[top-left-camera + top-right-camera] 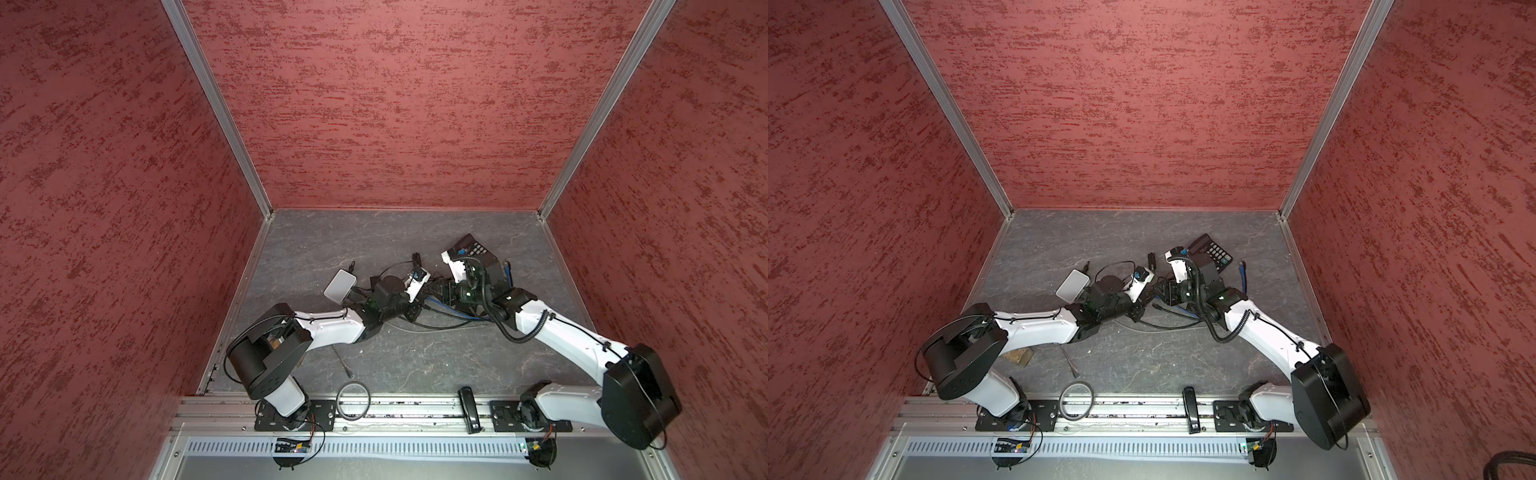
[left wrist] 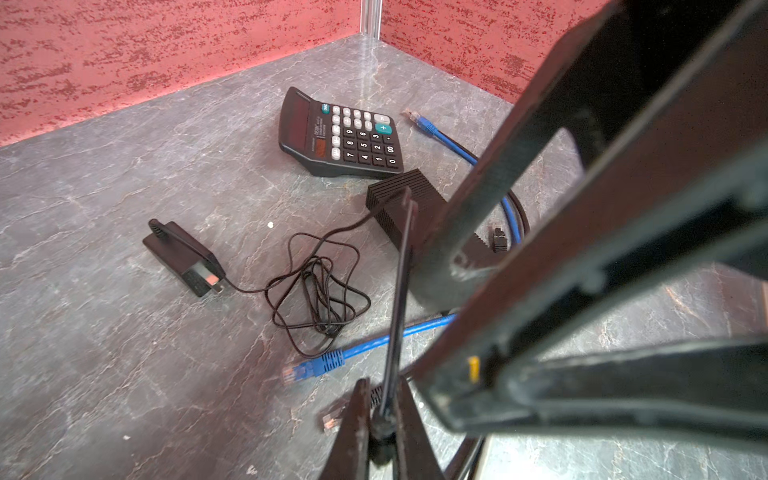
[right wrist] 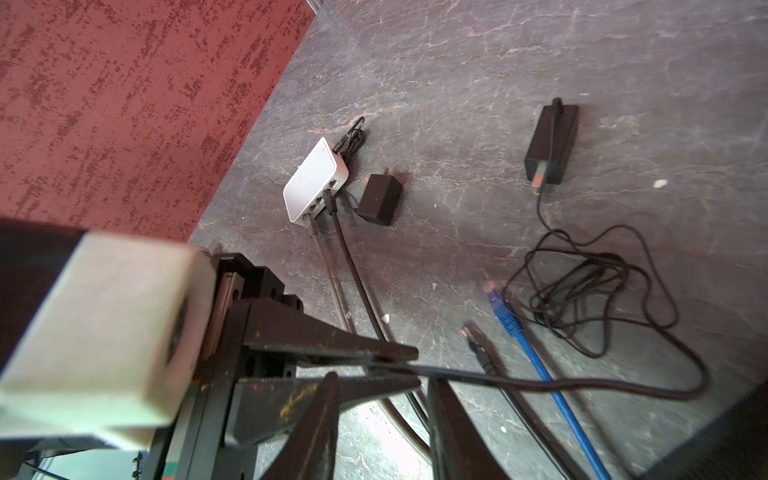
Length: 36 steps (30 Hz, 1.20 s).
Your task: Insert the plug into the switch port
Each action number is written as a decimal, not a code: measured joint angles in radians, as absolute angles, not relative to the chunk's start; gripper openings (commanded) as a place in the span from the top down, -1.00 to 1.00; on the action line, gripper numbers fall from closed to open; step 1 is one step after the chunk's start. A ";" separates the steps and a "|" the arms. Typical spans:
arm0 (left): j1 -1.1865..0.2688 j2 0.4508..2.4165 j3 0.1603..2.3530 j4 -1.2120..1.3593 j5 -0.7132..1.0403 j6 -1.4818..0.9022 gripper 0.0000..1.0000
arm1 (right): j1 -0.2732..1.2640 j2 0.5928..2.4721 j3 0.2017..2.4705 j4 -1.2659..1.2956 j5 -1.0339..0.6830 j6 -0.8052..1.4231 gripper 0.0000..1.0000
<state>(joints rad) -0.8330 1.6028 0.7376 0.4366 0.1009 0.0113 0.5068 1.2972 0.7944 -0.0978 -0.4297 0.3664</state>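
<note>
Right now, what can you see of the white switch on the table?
The white switch is a small flat box, glossy white plastic by its look, with rounded corners. It lies flat on the grey table near the red wall. One side carries a row of ports; two dark cables are plugged in there. A black adapter lies close beside that side.

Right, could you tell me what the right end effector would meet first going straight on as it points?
Most likely the thin black cable, stretched across the gap of the open right end effector from the shut left end effector. Depth is unclear; past it lies the grey marbled tabletop.
</note>
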 measured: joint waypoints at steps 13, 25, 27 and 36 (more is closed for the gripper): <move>-0.844 1.618 0.741 0.468 0.103 0.012 0.73 | 0.512 1.362 0.794 -0.049 -0.464 0.389 1.00; -0.857 1.618 0.593 0.669 0.108 0.044 0.31 | 0.512 1.356 0.794 -0.050 -0.441 0.389 1.00; -0.860 1.618 0.569 0.698 0.107 0.060 0.31 | 0.512 1.352 0.796 -0.052 -0.441 0.389 1.00; -0.893 1.651 0.521 0.912 0.056 0.138 0.30 | 0.512 1.349 0.820 -0.065 -0.457 0.389 1.00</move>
